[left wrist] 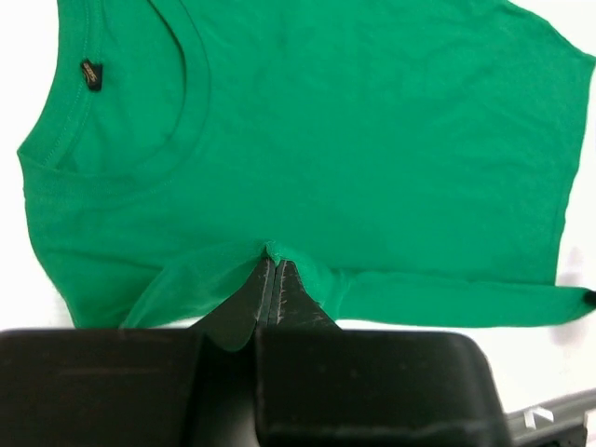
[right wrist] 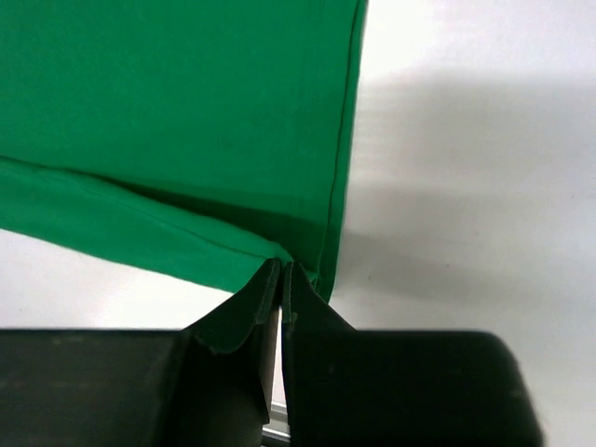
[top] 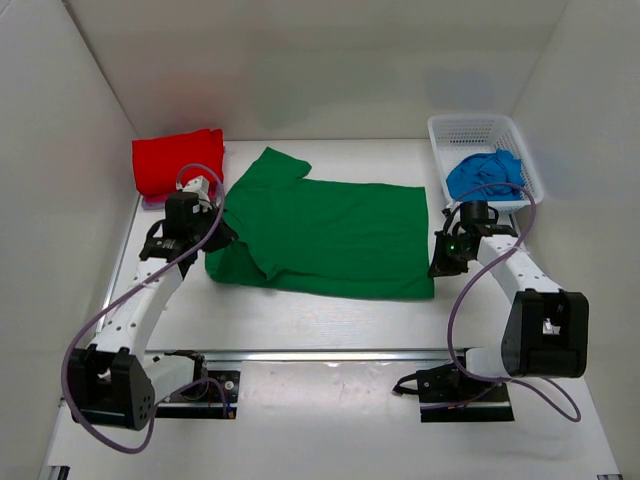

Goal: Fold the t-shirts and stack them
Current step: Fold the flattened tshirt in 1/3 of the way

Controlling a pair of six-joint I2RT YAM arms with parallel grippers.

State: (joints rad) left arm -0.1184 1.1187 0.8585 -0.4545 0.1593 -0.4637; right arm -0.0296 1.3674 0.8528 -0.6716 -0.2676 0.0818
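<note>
At your left jaws: clenched on a fold at the neck end of the green t-shirt (left wrist: 372,140) | your right jaws: clenched on its hem corner | shirt spread flat mid-tabletop (top: 330,320) | red t-shirt (top: 175,160) folded far-left | blue t-shirt (top: 485,175) bunched in basket (top: 470,128)

The bright green soft cloth t-shirt (top: 330,235) lies flat in the middle of the white table (top: 320,320). The left gripper (left wrist: 270,253) pinches its left edge and the right gripper (right wrist: 282,268) pinches its near right corner. Behind it on the left sits the folded red cloth t-shirt (top: 175,160), and behind it on the right stands the white plastic mesh basket (top: 470,125) with the crumpled blue cloth t-shirt (top: 485,175) in it.
</note>
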